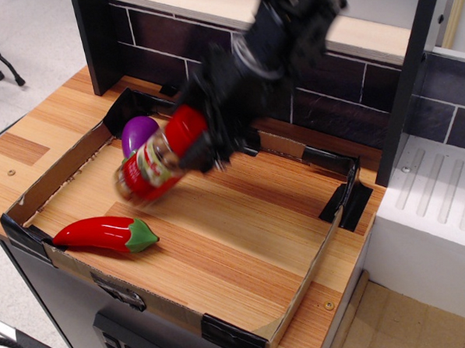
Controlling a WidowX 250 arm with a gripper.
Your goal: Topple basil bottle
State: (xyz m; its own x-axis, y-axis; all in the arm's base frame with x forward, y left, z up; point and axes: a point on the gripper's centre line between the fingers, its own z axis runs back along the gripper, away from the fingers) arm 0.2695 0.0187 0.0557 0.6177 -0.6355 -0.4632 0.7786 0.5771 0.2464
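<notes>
The shallow cardboard tray [61, 171] with black-taped corners sits on the wooden counter [28, 138], and everything else is placed against it. Near the tray's front left corner lies 1 red toy chili pepper [103, 233] with a green stem, flat on the tray floor, its stem end pointing toward the tray's middle. Toward the tray's back left corner sits 1 purple toy eggplant [139, 130], partly hidden by what is in front of it.

Just in front of the eggplant, over the left half of the tray, is the basil bottle [150, 169]. It is tilted steeply, close to lying on its side, with its bottom end pointing left and down toward the tray floor and its wide red lid up and to the right. Its red-and-white label faces the camera. Whether the bottom end touches the tray floor cannot be told; the picture is blurred there.

The black gripper [198, 144] reaches down from the upper right, over the tray's back wall, and is clamped on the bottle at its lid end, with dark fingers [208, 156] on either side of the red lid.

Behind the tray runs a dark tiled back wall [322, 99] with a pale shelf [365, 30] on top. To the right of the tray stands a white ridged unit [437, 202].
</notes>
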